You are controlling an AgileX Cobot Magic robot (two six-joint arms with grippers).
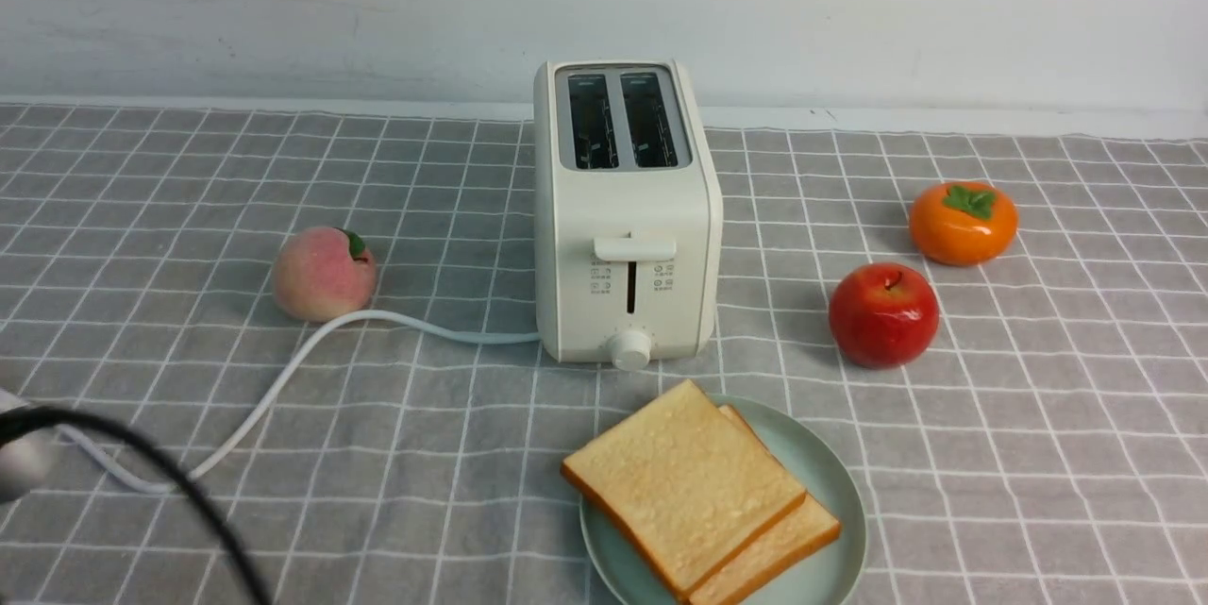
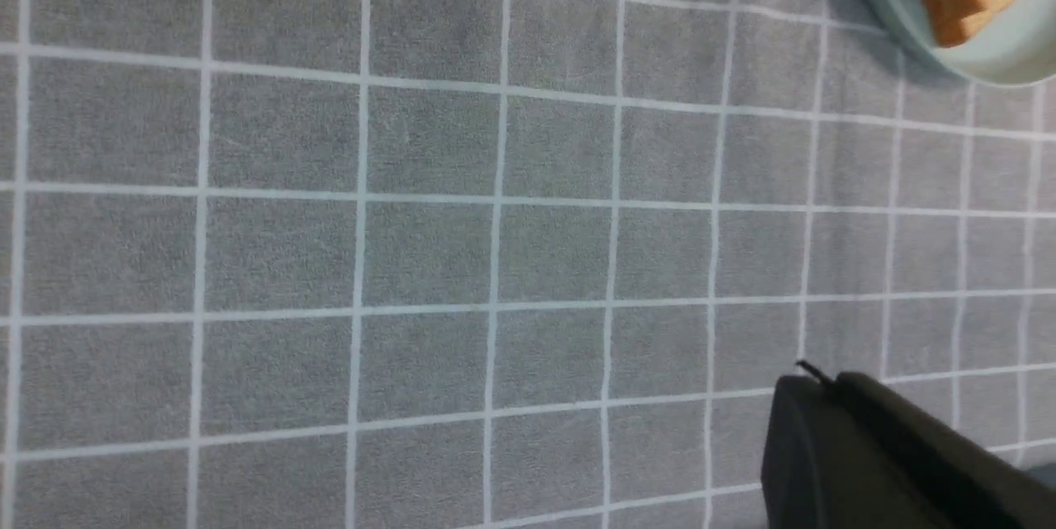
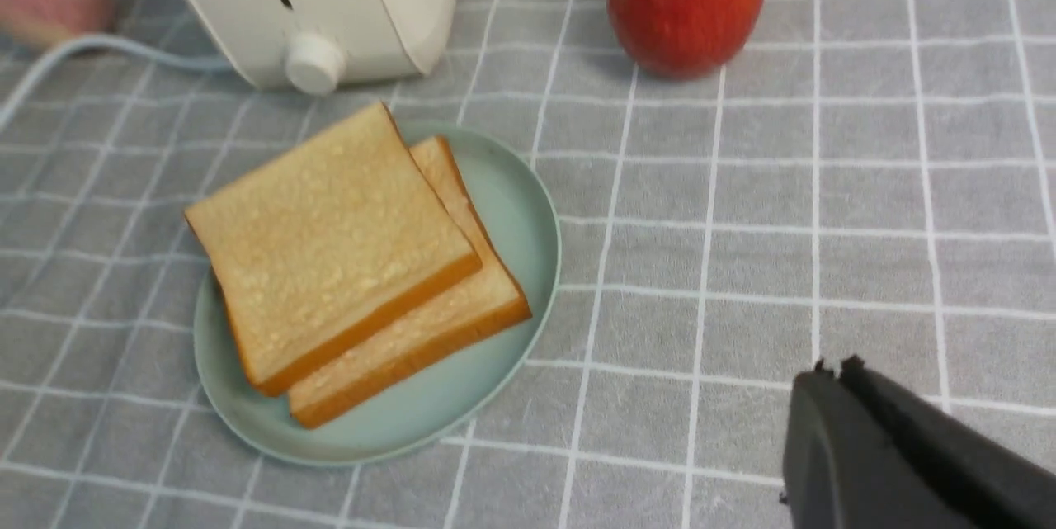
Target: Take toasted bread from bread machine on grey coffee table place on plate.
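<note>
- The left claw (image 2: 825, 384) hangs over bare cloth of the grey coffee table (image 1: 1038, 454), close to its near edge. Only one dark part of it shows in the left wrist view, but the claw is shut. Nothing can be seen in its hold.
- The right claw (image 3: 833, 372) is also above bare cloth, apart from the plate. Only a dark tip shows, but this claw is shut too, and no object is seen in it.
- A blurred dark cable (image 1: 189, 492) crosses the near left corner.
- The plate (image 1: 807, 454) sits at the near edge, a little right of the middle.
- The toasted bread (image 1: 679, 482) lies flat on the plate as two stacked slices. The upper slice is shifted left, with its corner over the rim.
- A white cord (image 1: 274, 383) runs from the near left toward the bread machine.
- The bread machine (image 1: 623, 209) stands upright mid-table, just behind the plate. Its lever (image 1: 634, 248) and knob (image 1: 629, 349) face the near edge, and its slots (image 1: 595, 124) show no bread.
- A red apple (image 1: 883, 314) stands right of the machine, and a peach (image 1: 323, 273) stands left of it, beside the cord.
- An orange persimmon (image 1: 963, 223) sits farther back, toward the right edge.
- A pale wall (image 1: 283, 10) rises beyond the far edge.
</note>
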